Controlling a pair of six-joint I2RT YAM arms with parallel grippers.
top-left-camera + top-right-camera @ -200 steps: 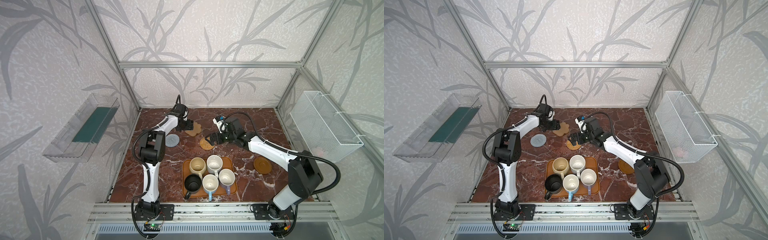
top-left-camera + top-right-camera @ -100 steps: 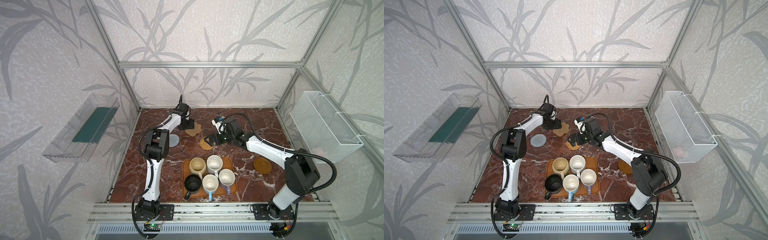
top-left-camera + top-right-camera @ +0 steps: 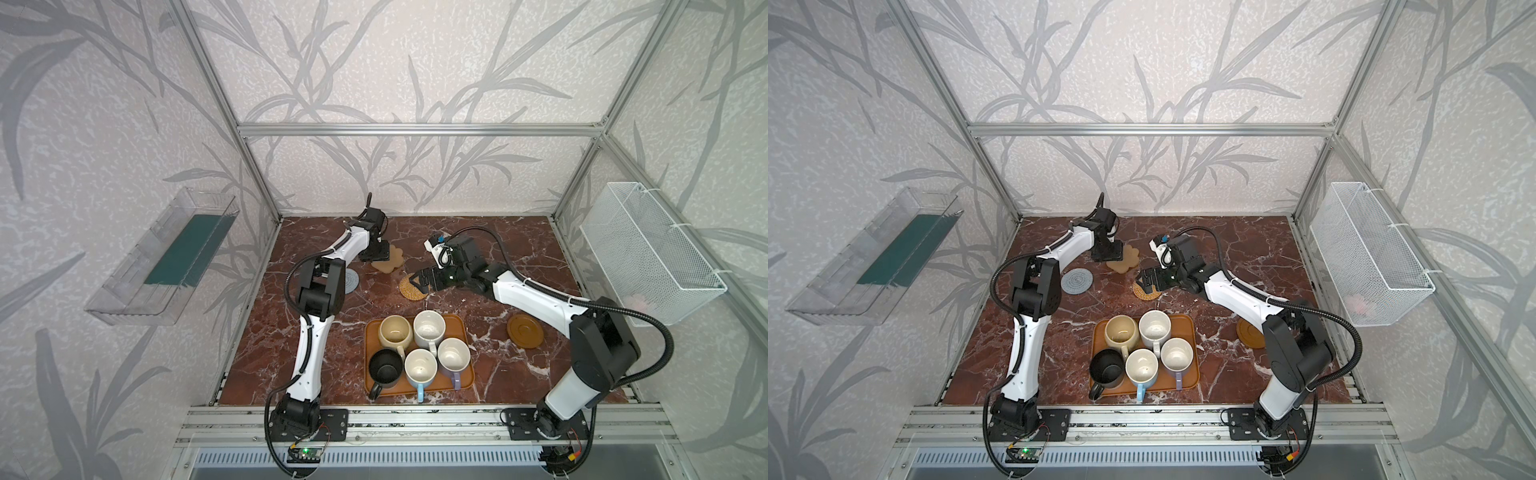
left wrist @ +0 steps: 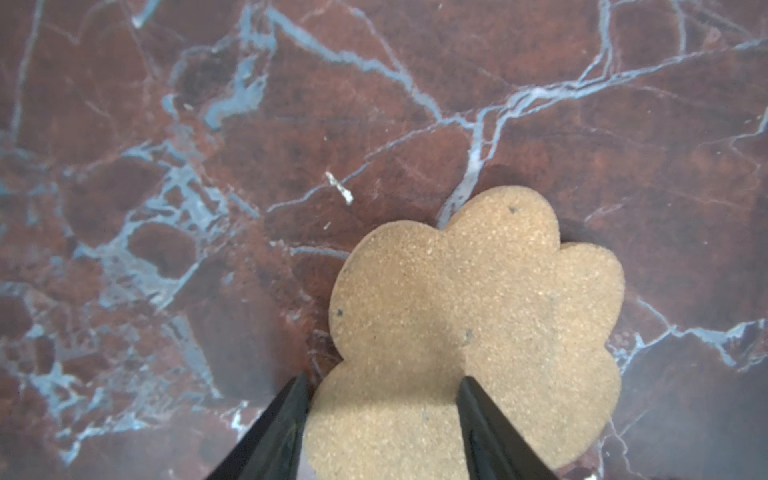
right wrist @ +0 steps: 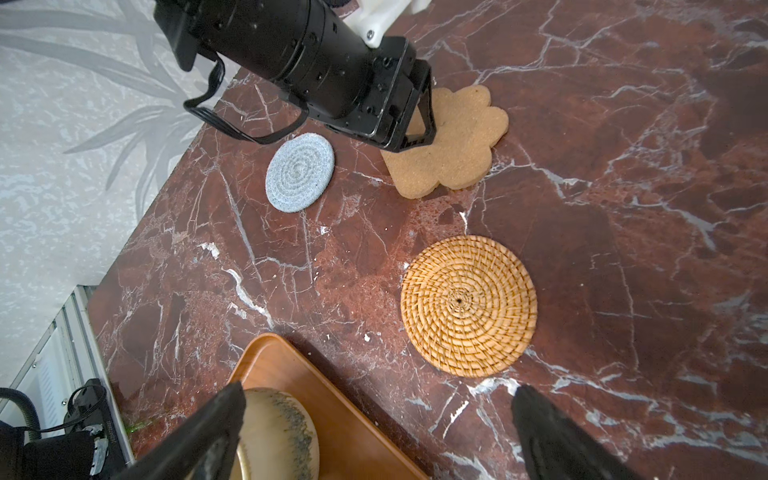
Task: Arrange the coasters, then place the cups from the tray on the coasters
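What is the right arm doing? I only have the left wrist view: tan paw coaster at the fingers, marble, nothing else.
Observer: The right gripper is open and empty, close to the golden rattan coaster and not touching it.
Operator: Any coaster near mine?
Observer: Yes, the grey-blue round coaster lies flat on the marble, apart from your paw coaster.
Operator: Cups off the tray?
Observer: No. All five mugs stand on the orange-brown tray.
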